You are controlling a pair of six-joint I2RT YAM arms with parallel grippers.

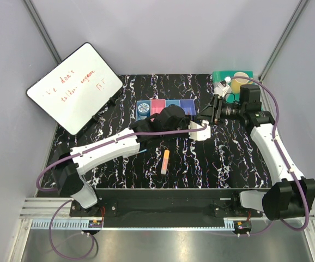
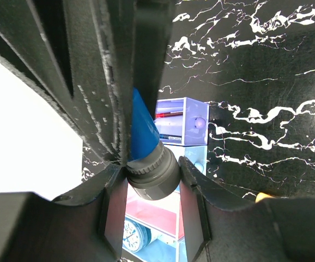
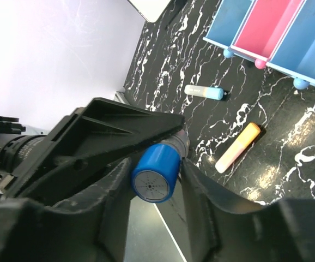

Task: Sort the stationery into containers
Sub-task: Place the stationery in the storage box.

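Observation:
A blue round bottle point(image 2: 144, 137) with a grey cap point(image 2: 153, 173) hangs in the air between both grippers, right of the containers point(image 1: 165, 107). My left gripper point(image 2: 153, 180) is shut on the cap. My right gripper point(image 3: 155, 173) is shut on the blue body point(image 3: 155, 173). In the top view the left gripper point(image 1: 205, 124) and the right gripper point(image 1: 209, 113) meet. The orange-yellow bar point(image 1: 165, 162) and the grey marker with cyan tip point(image 3: 204, 91) lie on the table. Red and blue pens point(image 2: 168, 115) lie in the purple bin point(image 2: 197, 123). A round blue item point(image 1: 143, 109) sits in the leftmost bin.
A whiteboard point(image 1: 73, 87) leans at the back left. A green book point(image 1: 223, 75) with a yellow mug point(image 1: 240, 81) on it sits at the back right, just behind the right gripper. The left arm point(image 1: 119, 146) stretches across the middle of the black marbled table point(image 1: 228, 158).

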